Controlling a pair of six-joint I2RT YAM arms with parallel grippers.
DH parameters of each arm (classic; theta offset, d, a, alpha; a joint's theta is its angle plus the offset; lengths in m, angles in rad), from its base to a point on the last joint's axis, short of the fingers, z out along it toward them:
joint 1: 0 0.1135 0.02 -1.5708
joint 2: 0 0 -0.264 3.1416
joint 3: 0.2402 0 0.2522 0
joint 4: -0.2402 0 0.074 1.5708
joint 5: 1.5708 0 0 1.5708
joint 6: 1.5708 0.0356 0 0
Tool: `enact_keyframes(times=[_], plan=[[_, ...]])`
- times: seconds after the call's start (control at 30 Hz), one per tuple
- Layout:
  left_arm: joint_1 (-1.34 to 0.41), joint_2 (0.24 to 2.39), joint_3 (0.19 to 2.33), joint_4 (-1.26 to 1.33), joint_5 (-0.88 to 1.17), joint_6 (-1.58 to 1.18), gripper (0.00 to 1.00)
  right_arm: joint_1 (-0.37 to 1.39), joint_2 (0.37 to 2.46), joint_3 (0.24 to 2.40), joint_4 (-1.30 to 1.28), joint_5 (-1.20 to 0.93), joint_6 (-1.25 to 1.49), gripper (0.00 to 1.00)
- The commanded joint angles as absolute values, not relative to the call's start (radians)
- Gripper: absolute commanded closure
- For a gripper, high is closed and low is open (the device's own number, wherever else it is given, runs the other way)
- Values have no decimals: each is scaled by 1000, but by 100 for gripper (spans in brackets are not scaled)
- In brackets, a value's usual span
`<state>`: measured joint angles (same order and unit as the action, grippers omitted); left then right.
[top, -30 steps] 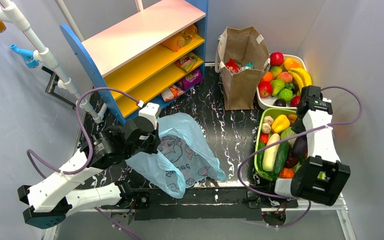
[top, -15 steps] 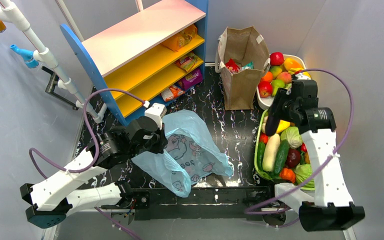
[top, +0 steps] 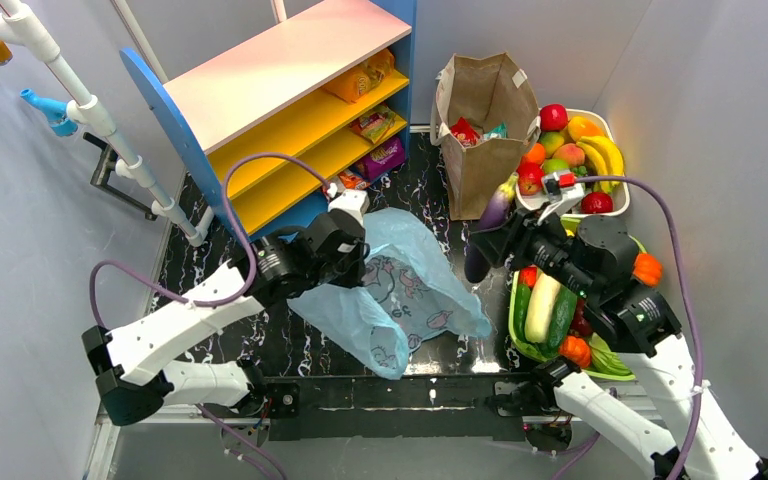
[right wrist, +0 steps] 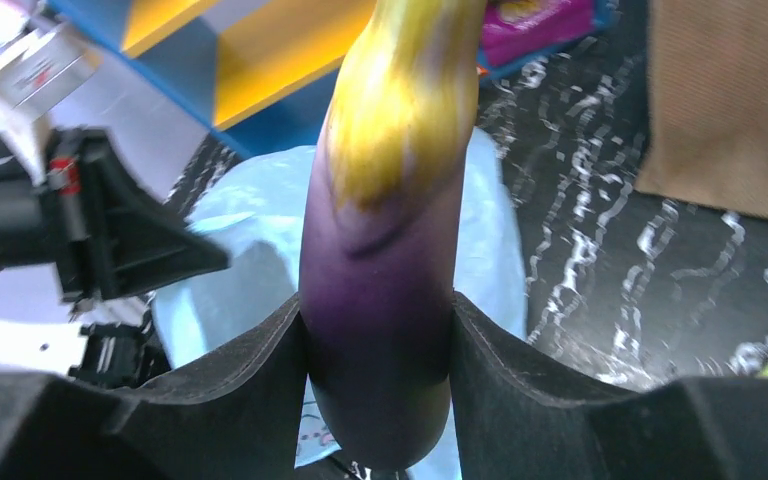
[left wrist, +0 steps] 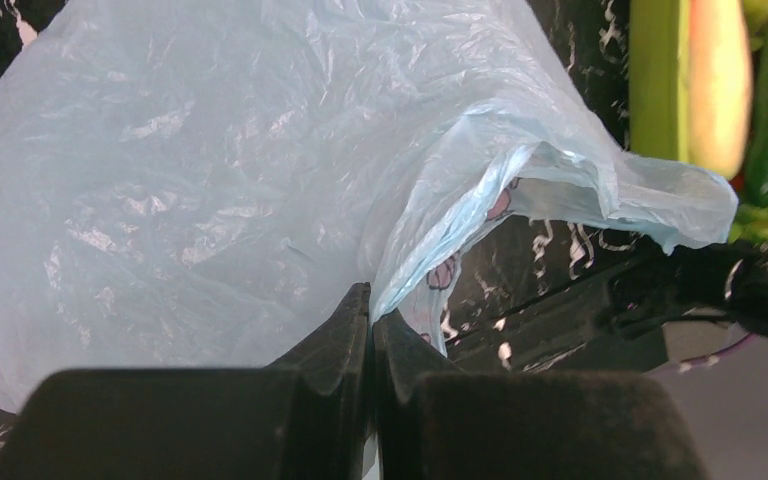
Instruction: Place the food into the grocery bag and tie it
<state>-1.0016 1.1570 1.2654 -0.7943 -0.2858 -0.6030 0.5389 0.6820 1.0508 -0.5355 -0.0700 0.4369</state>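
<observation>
The left claw [left wrist: 372, 315] is clenched on a fold of the light-blue grocery bag [left wrist: 180, 180]. Only the left wrist view shows the thin film pinched between pads that are pressed together, with the bag's mouth gaping just beyond.

The right claw [right wrist: 378, 335] is closed around a purple plastic eggplant [right wrist: 380, 250]. Its yellowish end is seen in both the right wrist view and the top view, pointing away over the bag.

From above, the eggplant [top: 497, 208] is seen held over the black marbled bench [top: 440, 245], between the bag [top: 410, 290] at the middle and the brown paper bag [top: 480, 170] standing upright at the far edge. A red snack packet [top: 464, 132] and a teal snack packet [top: 496, 130] are seen inside the paper bag.

A green vegetable tray [top: 515, 300] lies along the right edge, a white fruit tray [top: 612, 130] at the far right corner and a blue-and-yellow shelf unit [top: 290, 60] at the far left. Grey walls enclose the bench. Bare bench is left between the bag and the green tray.
</observation>
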Motion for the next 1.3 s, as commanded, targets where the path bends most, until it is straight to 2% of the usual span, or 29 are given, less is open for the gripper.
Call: enact_keyframes(times=[0.0, 0.27, 0.5, 0.57, 0.6, 0.63, 0.7, 0.73, 0.77, 1.0, 1.27], plan=[[-995, 1222, 1386, -788, -340, -647, 100, 670, 721, 1057, -356, -83, 369, 99], [-965, 1320, 1512, -815, -319, -715, 100, 873, 806, 987, -170, -30, 287, 99], [-889, 1314, 1560, -815, -216, -803, 100, 923, 887, 901, -4, 110, 226, 98], [-858, 1305, 1555, -816, -181, -830, 100, 923, 898, 872, 52, 134, 214, 96], [-835, 1299, 1546, -815, -158, -846, 100, 923, 904, 867, 61, 135, 210, 91], [-818, 1291, 1535, -807, -133, -860, 100, 923, 911, 867, 61, 138, 208, 81], [-786, 1270, 1509, -784, -78, -887, 100, 925, 926, 879, 48, 135, 207, 55], [-776, 1261, 1497, -772, -64, -891, 100, 926, 935, 889, 37, 137, 206, 39], [-771, 1257, 1491, -764, -57, -892, 100, 927, 942, 898, 30, 142, 206, 30], [-762, 1256, 1489, -759, -44, -878, 100, 930, 1011, 981, -47, 109, 214, 20], [-763, 1250, 1478, -756, -46, -871, 100, 944, 1025, 1020, -51, 152, 237, 16]])
